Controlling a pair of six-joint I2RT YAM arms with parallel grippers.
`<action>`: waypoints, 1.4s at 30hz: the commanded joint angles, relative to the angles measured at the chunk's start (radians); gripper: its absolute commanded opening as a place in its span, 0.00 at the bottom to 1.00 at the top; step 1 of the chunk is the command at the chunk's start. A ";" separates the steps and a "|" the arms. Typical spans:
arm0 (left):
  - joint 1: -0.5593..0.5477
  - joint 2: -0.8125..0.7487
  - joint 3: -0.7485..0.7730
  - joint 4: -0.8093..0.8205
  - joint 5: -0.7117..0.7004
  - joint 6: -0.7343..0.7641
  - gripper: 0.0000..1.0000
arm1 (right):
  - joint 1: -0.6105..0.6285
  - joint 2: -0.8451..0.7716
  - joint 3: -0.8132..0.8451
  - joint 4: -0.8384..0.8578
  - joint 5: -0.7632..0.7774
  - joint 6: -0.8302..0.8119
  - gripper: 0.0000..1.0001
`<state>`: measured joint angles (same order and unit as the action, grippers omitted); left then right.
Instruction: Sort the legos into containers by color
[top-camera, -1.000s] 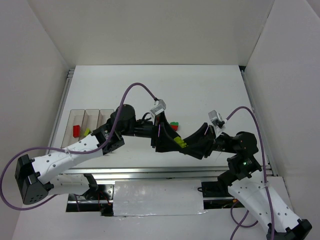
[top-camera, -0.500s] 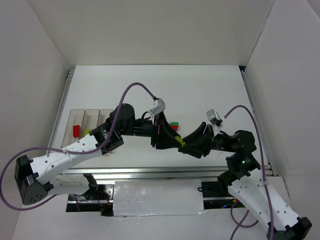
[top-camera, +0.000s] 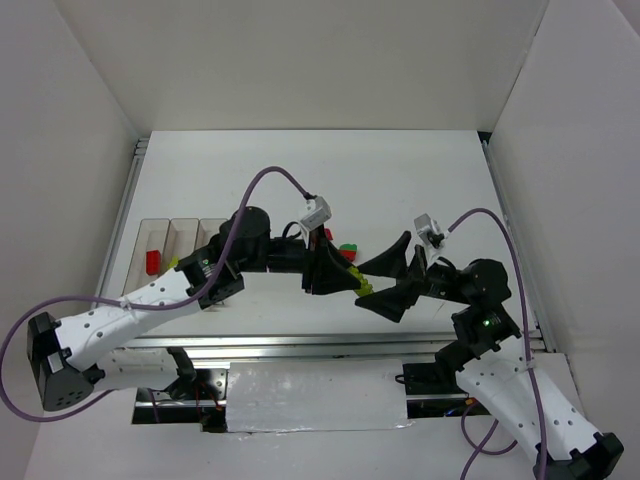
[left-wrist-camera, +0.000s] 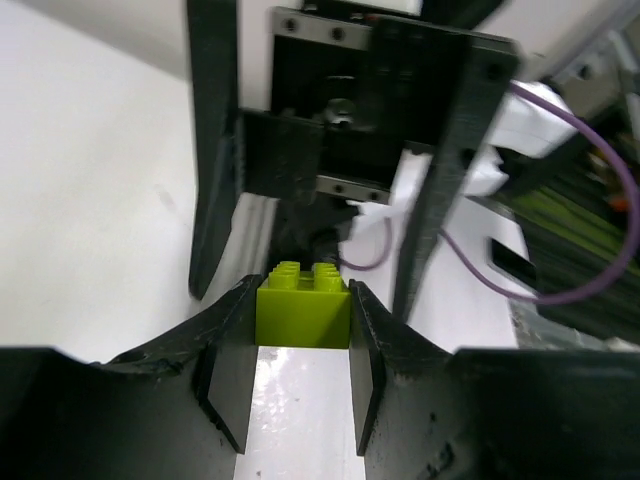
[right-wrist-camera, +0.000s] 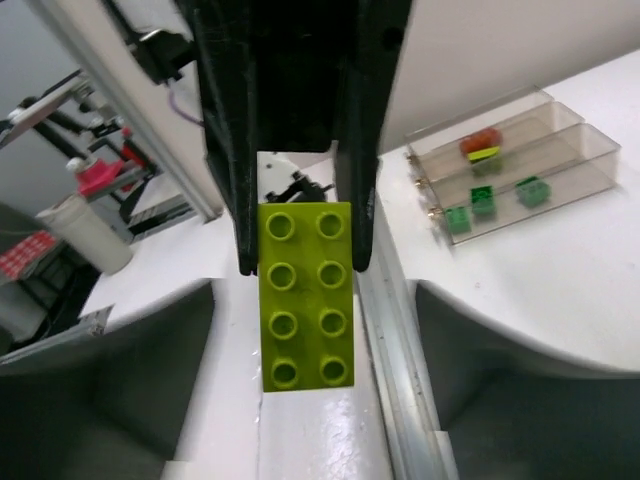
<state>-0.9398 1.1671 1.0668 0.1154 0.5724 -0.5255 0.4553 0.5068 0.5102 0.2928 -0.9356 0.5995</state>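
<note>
My left gripper (left-wrist-camera: 302, 293) is clamped on one short end of the yellow-green eight-stud plastic brick (right-wrist-camera: 305, 295), both fingers pressed flat on its sides. The rest of the brick sticks out past the fingertips. My right gripper (top-camera: 368, 285) faces it with the jaws spread wide. The brick's free end lies in the gap between them, and neither finger touches it. All this hangs above the near part of the tabletop (top-camera: 420, 180), about midway between its left and right edges.

Just beyond my left fingers, a small red and green brick pair (top-camera: 347, 249) sits on the table.

The three joined clear plastic trays (top-camera: 186, 228) lie by the left edge. The one nearest that edge holds a red brick (top-camera: 152, 261), with a yellow-green piece (right-wrist-camera: 485, 154) just beside it. I cannot tell whether they share a compartment. Three green bricks (right-wrist-camera: 483, 200) lie further in, and I cannot tell which compartments hold them.
</note>
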 joint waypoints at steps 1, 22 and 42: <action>-0.002 -0.079 0.073 -0.131 -0.227 0.051 0.00 | -0.007 0.007 0.027 -0.021 0.105 -0.024 1.00; 0.911 0.307 0.212 -0.891 -1.186 -0.372 0.00 | -0.007 0.090 -0.009 -0.373 0.632 -0.050 1.00; 0.868 0.310 0.202 -0.934 -1.235 -0.412 1.00 | -0.007 0.287 0.080 -0.478 0.825 0.011 1.00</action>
<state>-0.0395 1.5658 1.2369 -0.7937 -0.6178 -0.9455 0.4507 0.7231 0.5140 -0.1295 -0.2306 0.5816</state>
